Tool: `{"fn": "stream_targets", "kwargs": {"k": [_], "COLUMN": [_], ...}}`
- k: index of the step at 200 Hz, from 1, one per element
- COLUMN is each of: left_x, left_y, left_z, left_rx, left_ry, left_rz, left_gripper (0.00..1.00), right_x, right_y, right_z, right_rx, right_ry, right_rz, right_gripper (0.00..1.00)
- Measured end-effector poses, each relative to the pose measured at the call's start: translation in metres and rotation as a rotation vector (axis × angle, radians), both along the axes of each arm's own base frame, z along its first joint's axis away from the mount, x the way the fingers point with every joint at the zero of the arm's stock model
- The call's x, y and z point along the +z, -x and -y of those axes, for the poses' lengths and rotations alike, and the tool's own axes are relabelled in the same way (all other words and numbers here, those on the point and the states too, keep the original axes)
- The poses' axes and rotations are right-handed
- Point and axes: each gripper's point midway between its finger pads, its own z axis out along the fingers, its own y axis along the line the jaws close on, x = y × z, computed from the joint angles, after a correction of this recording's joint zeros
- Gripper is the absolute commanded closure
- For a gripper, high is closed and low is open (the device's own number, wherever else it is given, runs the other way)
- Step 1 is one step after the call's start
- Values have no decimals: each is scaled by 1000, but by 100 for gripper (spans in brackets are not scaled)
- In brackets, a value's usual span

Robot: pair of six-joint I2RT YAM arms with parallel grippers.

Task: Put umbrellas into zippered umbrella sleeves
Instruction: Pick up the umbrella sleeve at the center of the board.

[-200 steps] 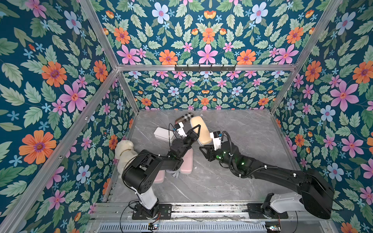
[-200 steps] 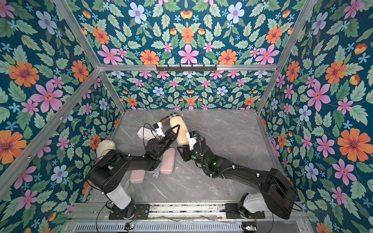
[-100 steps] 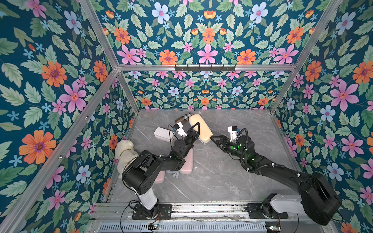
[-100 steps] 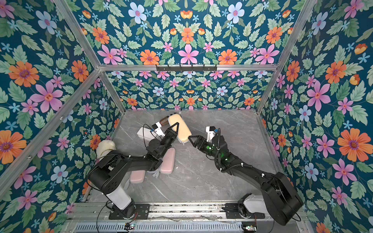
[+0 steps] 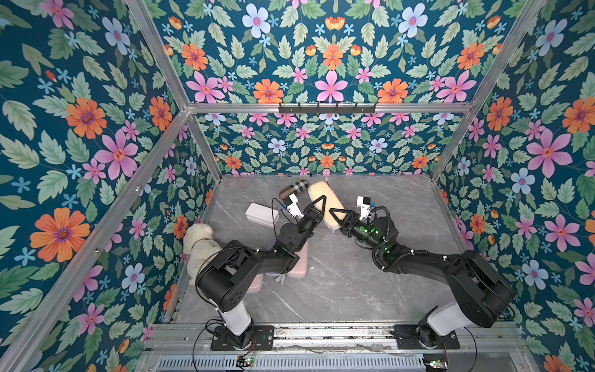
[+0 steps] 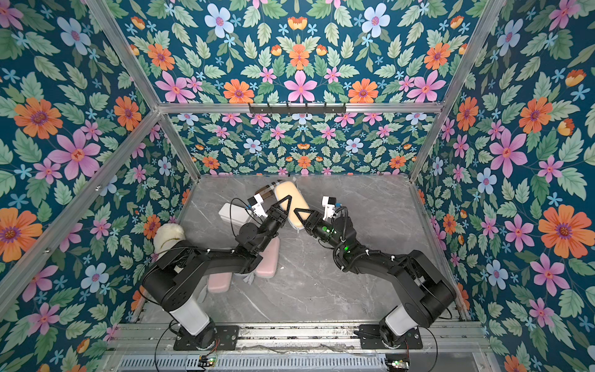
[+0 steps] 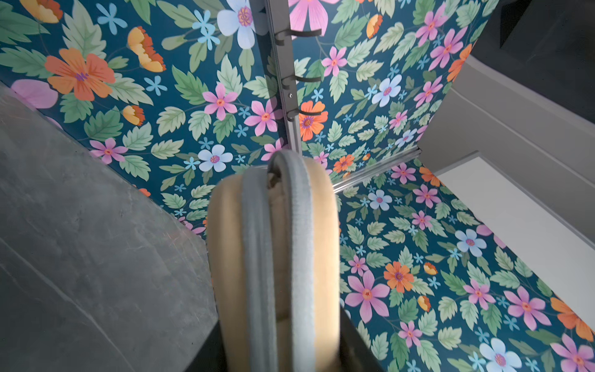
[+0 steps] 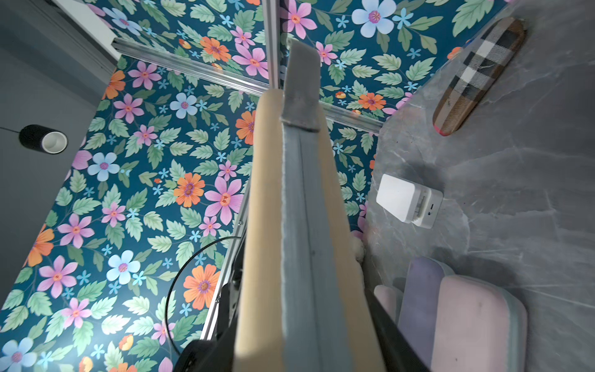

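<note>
**Position.** Low and left of centre in a top view, a pink sleeve (image 5: 297, 262) lies on the table (image 5: 354, 283) beneath the left arm. It is not in play.

**Left claw** (image 5: 319, 203): clamped on the tan sleeve (image 5: 322, 190), which sits at upper centre. One finger lies over the top shell and its mate is hidden below.

**Sleeve.** Wall shows behind it in both wrist views, so I judge it raised off the table. In the left wrist view the zip band (image 7: 299, 225) gapes along its whole visible length. What is inside cannot be identified, so no umbrella is confirmed.

**Right claw** (image 5: 335, 213): likewise clamped across both shells. In its wrist view the seam (image 8: 306, 225) looks shut.

**Judgement.** The step is opening the sleeve. One claw should hold the shells square while the other seeks the zip pull, which is not visible. The two grips must not twist against each other.
</note>
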Motion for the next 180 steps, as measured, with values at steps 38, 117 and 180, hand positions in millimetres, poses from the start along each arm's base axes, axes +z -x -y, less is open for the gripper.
{"fn": "stream_targets", "kwargs": {"k": [38,117,180], "left_x": [-1,8,-22], "left_y": [-15,16,31], "left_z": [-31,-7,2], "left_rx": [-96,-476,-640], "left_ry": [-49,-317,-431], "left_rz": [13,35,-14], "left_gripper": [29,9,23], "right_x": [-6,12,7], "right_y": [-13,13,30], "right_z": [33,39,27], "right_rx": [-6,317,528], "right_ry": [21,118,103], "right_rz": [-9,39,-51], "right_gripper": [71,73,73]}}
